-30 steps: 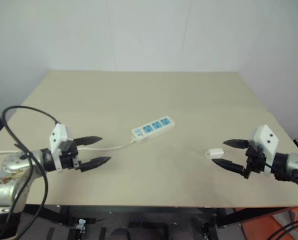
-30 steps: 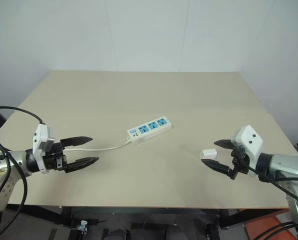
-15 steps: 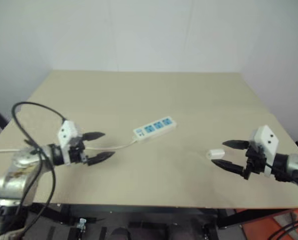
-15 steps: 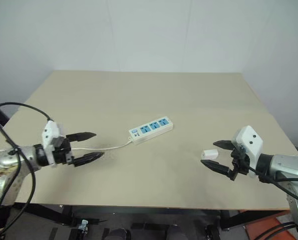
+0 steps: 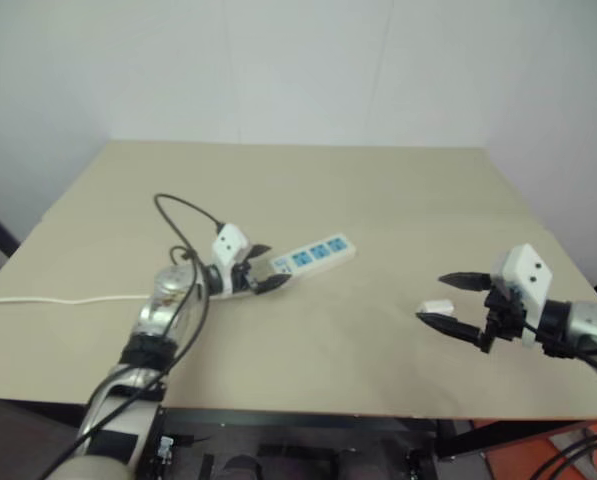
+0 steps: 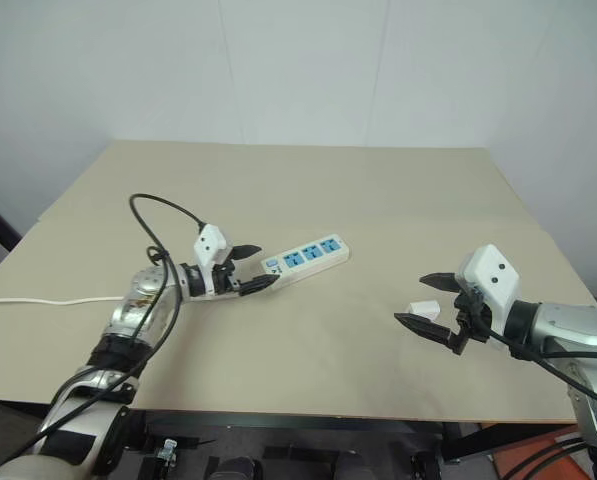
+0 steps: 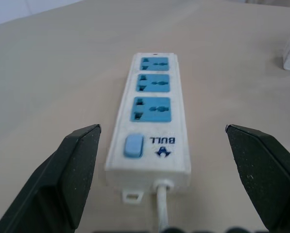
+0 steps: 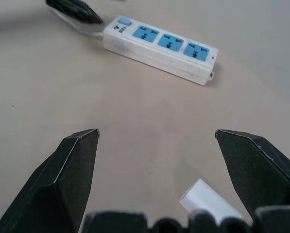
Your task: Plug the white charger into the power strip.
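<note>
Bare tabletop [image 6: 378, 200] around power strip [image 6: 306, 254]

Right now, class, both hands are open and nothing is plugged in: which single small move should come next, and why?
Probably close the left hand on the switch end of the power strip, which lies between its open fingers. That would steady it while the open right hand takes the white charger lying loose between its fingers.

strip [image 6: 305, 253]: lying mid-table [image 6: 378, 190], cord [image 6: 28, 299] trailing off left
charger [image 6: 424, 310]: sitting well right of strip
left gripper [image 6: 250, 268]: hanging at strip's cord end
right gripper [image 6: 430, 303]: straddling charger
</note>
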You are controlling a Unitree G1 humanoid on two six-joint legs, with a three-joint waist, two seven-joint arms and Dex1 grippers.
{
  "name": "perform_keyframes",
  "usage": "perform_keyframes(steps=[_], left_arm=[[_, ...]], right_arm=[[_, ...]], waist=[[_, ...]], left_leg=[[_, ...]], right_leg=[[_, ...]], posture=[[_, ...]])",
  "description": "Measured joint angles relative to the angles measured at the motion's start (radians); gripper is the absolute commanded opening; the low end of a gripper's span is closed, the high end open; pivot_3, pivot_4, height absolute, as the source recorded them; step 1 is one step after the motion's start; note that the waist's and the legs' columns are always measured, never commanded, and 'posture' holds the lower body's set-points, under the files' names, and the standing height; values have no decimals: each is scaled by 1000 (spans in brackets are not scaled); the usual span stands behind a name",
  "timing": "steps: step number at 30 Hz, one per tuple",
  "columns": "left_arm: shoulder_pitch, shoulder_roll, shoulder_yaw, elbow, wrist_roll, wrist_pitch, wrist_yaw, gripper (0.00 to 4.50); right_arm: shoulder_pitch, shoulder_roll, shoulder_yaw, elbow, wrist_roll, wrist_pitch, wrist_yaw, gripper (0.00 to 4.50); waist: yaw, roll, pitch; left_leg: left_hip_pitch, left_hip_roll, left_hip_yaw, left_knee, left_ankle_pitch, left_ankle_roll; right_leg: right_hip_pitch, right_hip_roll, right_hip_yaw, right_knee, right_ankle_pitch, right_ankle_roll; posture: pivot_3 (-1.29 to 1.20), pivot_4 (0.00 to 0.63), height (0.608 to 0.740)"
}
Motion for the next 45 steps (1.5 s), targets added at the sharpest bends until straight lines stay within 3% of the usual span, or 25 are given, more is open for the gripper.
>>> perform_keyframes(steps=[7,11,16,21,26,33,37,45], left_arm=[[-104,-49,-16,320,117,-195,79,4474],[-137,-80,-14,413,143,-252,104,4474],[-146,-100,11,447,136,-280,73,3334],[-144,-97,31,452,135,-280,11,3277],[-40,-52,47,298,71,-255,-155,3277],[267,104,37,-174,-8,-161,-326,3277],[352,137,18,-276,-7,-144,-345,4463],[356,106,31,-332,-60,-123,-307,4463]], right_arm=[[6,0,-17,-31,34,0,-22,4500],[6,0,-26,-47,50,0,-33,4500],[8,0,-26,-53,70,0,-42,4500],[12,0,-26,-57,81,0,-56,4500],[31,0,-28,-59,86,1,-59,4500],[38,0,-23,-63,88,1,-60,4500],[30,0,-2,-63,88,1,-60,4500],[7,0,12,-57,89,1,-58,4500]], waist=[[6,0,0],[9,-1,0],[10,0,0],[10,-1,0],[1,0,0],[-16,0,0],[-7,0,0],[-1,0,0]], left_leg=[[-1,-1,0,0,0,0],[-1,-1,0,0,0,0],[0,-1,0,0,0,0],[-1,-1,-1,0,0,0],[-1,-1,-1,0,0,0],[1,0,-1,0,0,0],[1,0,-1,0,0,0],[1,0,-1,0,0,0]], right_leg=[[0,-1,0,0,-1,2],[0,-1,0,0,-1,3],[1,-1,0,0,-1,3],[1,-1,0,0,-1,3],[0,-1,0,0,2,-2],[0,0,0,1,2,-3],[1,0,0,1,-1,2],[1,-1,0,0,0,1]], posture=[[0,150,740],[0,150,740],[0,150,740],[0,150,740],[0,150,740],[0,150,740],[0,150,740],[0,150,740]])
